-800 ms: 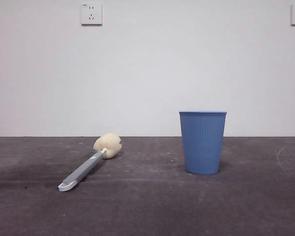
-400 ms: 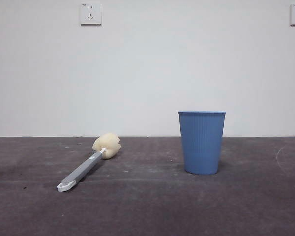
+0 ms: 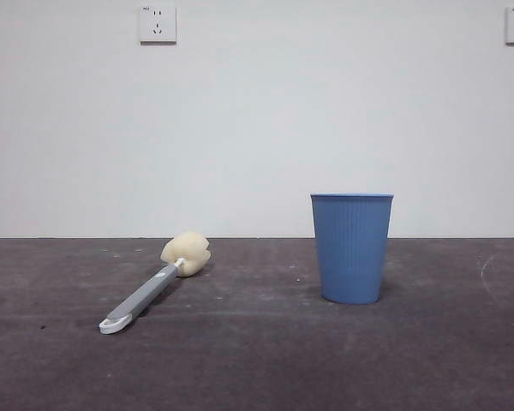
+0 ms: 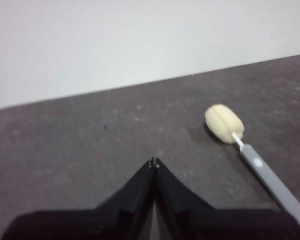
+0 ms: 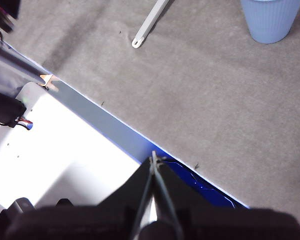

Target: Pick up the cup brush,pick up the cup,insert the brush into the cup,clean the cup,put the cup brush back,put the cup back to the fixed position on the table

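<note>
Meanwhile the cup brush (image 3: 151, 291) lies flat on the bench (image 3: 257, 360); the cup (image 3: 352, 247) stands upright well apart; the left claw (image 4: 153, 162) and right claw (image 5: 153, 159) are both closed, empty.

In the left wrist view the cup brush (image 4: 250, 155) runs out at the frame's 4 o'clock corner, so its handle end is cut off, and the whole picture is soft. In the right wrist view the cup (image 5: 270, 19) is cropped at 1 o'clock, its rim unseen, and the brush's sponge head lies beyond the 12 o'clock edge.
</note>
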